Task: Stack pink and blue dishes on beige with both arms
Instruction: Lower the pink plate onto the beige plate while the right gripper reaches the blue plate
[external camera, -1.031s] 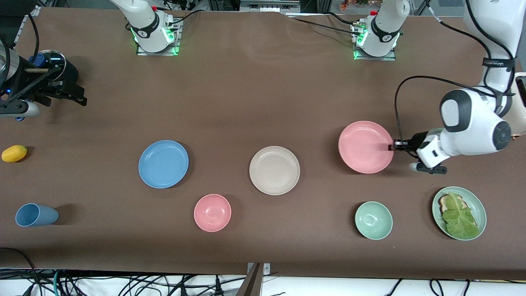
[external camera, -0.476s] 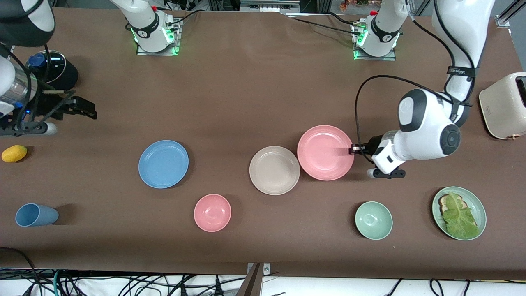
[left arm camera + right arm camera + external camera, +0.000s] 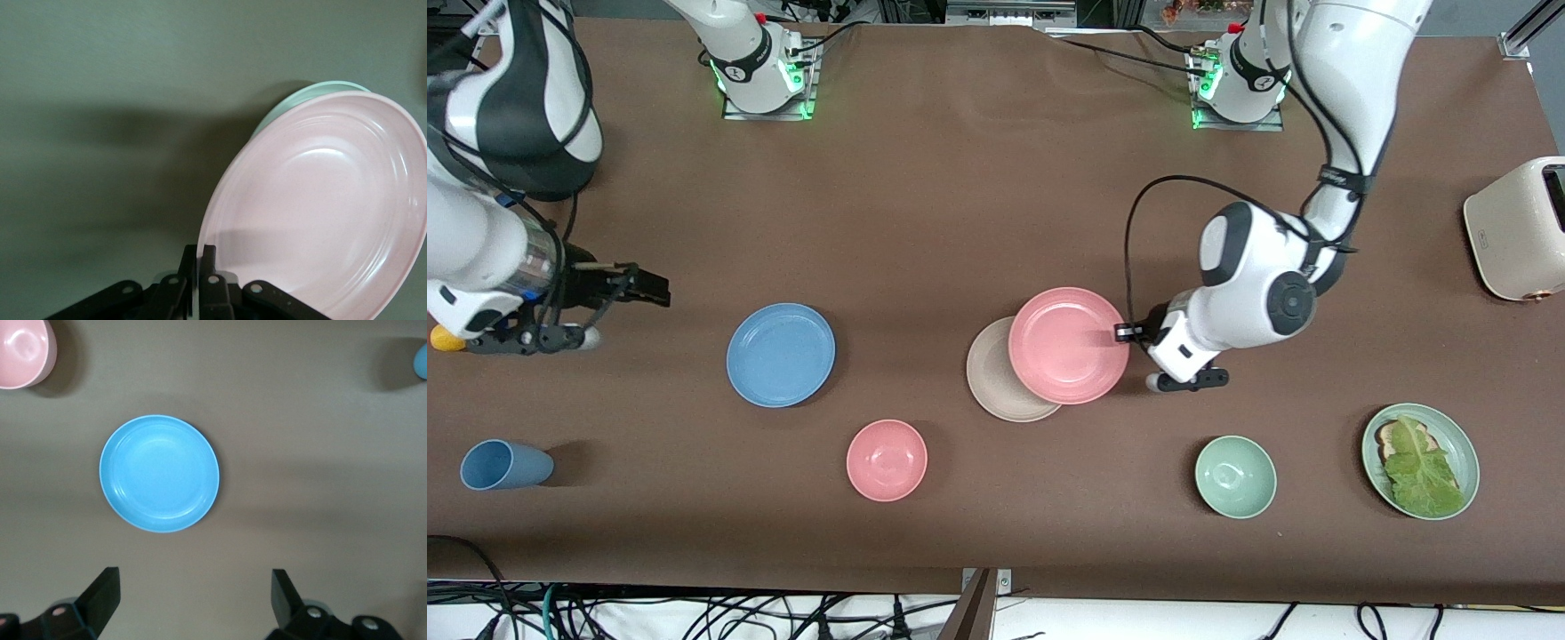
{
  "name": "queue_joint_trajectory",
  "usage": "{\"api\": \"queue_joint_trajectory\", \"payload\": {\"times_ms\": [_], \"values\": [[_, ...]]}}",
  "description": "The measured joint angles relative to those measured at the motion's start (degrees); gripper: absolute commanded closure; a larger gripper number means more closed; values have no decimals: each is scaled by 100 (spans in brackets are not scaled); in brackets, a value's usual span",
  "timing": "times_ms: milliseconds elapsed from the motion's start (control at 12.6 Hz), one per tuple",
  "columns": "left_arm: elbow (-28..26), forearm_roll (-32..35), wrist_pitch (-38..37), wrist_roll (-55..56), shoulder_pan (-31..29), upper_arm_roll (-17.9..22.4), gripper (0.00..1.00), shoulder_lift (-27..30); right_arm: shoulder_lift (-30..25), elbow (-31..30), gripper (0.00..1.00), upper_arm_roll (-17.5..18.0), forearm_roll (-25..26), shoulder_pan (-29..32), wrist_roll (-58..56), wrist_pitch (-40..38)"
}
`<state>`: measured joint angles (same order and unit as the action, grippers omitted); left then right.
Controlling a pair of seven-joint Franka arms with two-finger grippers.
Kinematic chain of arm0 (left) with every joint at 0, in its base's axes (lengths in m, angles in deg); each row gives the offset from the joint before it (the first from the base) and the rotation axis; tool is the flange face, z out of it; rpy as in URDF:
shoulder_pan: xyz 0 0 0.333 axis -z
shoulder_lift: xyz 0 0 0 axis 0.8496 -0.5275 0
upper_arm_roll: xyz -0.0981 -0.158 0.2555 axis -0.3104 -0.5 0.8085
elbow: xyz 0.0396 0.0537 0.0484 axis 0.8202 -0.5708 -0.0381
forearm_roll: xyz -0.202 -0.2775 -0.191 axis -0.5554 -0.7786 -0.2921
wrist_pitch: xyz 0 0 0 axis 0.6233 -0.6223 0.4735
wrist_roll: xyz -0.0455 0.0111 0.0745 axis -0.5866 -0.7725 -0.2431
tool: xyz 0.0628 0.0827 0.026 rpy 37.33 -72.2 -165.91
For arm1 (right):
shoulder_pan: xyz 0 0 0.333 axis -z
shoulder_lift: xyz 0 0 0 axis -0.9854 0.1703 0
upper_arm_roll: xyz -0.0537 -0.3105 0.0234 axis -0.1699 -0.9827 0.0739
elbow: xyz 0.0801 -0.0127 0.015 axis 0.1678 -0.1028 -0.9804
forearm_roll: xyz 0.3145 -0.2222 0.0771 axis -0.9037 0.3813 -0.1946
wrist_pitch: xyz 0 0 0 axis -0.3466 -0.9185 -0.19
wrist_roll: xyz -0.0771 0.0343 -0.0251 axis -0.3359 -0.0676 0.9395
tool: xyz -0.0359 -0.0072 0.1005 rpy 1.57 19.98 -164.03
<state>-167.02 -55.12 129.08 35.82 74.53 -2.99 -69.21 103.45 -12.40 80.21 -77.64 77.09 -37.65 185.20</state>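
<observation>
The desk [image 3: 960, 196] is covered in a brown, matt, cloth-like sheet with no sheen. The round pink plate [image 3: 1069, 345] looks like smooth glossy plastic, with bright highlights in its well and along its rim in the left wrist view. The round cream-beige plate [image 3: 996, 391] beneath its edge and the round light blue plate [image 3: 781, 355] show the same smooth finish. The small pink bowl [image 3: 887, 460] and the pale green bowl [image 3: 1235, 476] look slightly glossier. Both arms have glossy white plastic shells with black bands. The left gripper [image 3: 199, 283] and the right gripper [image 3: 193, 600] are matt black, with small metal screw heads.
</observation>
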Motion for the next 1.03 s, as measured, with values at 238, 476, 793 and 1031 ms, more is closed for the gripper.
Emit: {"api": "queue_joint_trajectory", "payload": {"times_ms": [238,476,793,1031], "values": [[325,0,111,528,340,-1,100,-298,438,-19,1,-1,0,-2,-2,417],[415,0,392,622,463,2,100,-480,882,-39,1,-1,0,-2,-2,939],[419,0,663,626,577,3,100,-656,1127,-659,1,-1,0,-2,-2,1977],[393,1,796,622,643,12,100,-769,1115,-1298,2,-1,0,-2,-1,2691]]}}
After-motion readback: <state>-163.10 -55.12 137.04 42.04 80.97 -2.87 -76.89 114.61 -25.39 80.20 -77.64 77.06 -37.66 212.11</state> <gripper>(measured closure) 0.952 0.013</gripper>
